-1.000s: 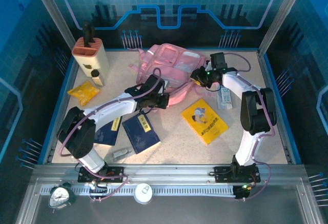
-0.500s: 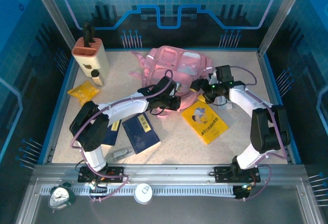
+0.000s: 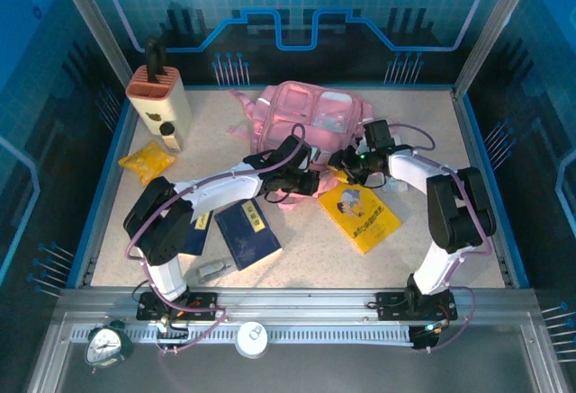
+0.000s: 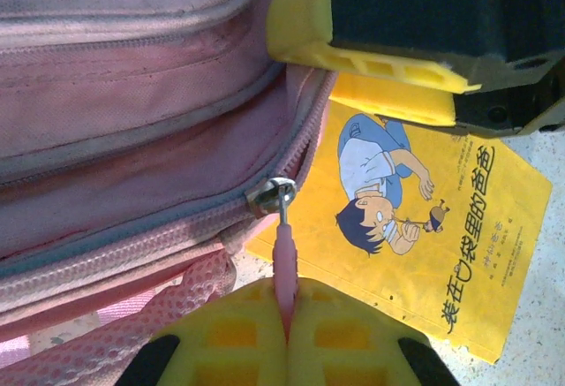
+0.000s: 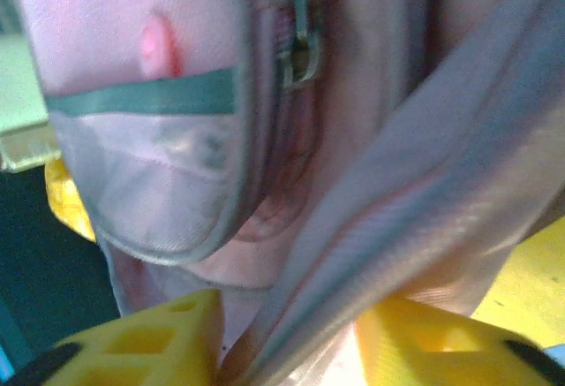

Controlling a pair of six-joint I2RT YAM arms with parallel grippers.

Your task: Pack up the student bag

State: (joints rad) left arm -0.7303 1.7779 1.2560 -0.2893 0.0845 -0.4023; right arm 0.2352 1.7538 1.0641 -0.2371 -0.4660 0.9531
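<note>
Pink student bag (image 5: 265, 139) between right fingers (image 5: 150, 342)

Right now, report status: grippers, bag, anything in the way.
Left gripper shut on the pink zip pull. Right gripper around a fold of the student bag, grip unclear. Yellow book lies close beside the bag.

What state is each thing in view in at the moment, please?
bag, lying front up; how far it is zipped cannot be told.
zip pull, clamped, straight out from its slider.
left gripper, shut on the zip pull.
right gripper, closing on a fold of the bag.
yellow book, closed, flat, cover up, one edge under the bag.
blue book, closed, flat.
</note>
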